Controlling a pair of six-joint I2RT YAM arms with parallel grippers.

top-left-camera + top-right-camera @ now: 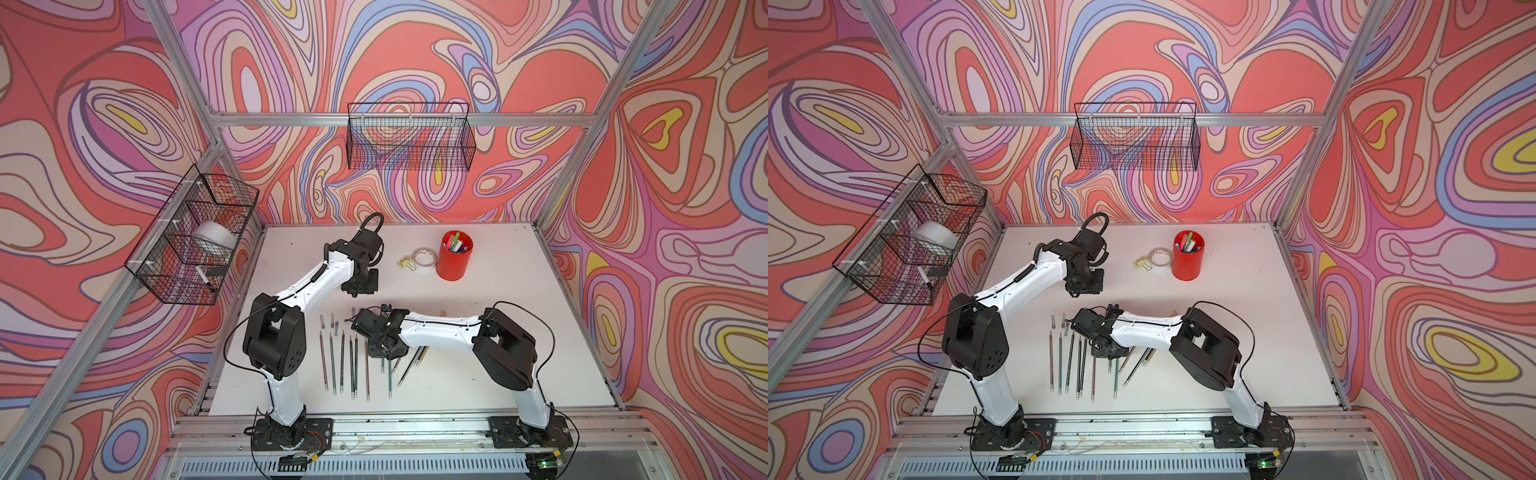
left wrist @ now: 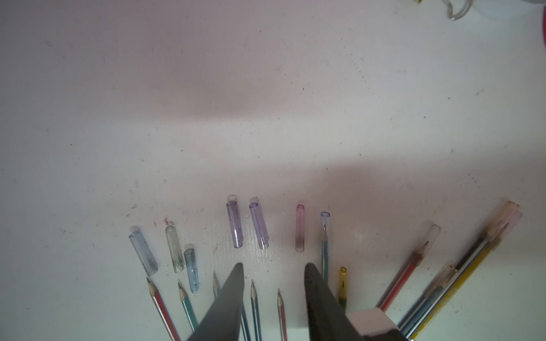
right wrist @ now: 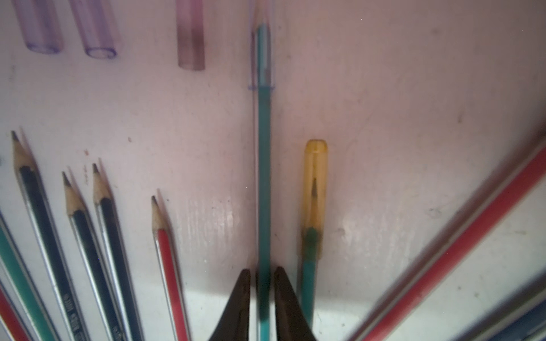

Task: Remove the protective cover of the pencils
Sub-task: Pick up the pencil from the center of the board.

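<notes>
Right wrist view: the right gripper straddles a green pencil loosely, slim gaps either side. The left gripper is spread, empty, 6 loose caps ahead.

Top views: You get bright, even overhead light in both top views; the white table is well exposed, with fine detail a little soft.
Shadows: Faint and soft-edged on the table.
Edges: The frame post splays outward towards the corner, stretched by the wide lens.
Left wrist: Dimmer, with a pink-grey cast and a broad shadow band across the table; the left gripper blurs close to your lens.
Right wrist: Soft throughout; the green pencil is smeared, the purple caps are out of focus, the right gripper is dark, and pale glare patches flank the pencil.
</notes>
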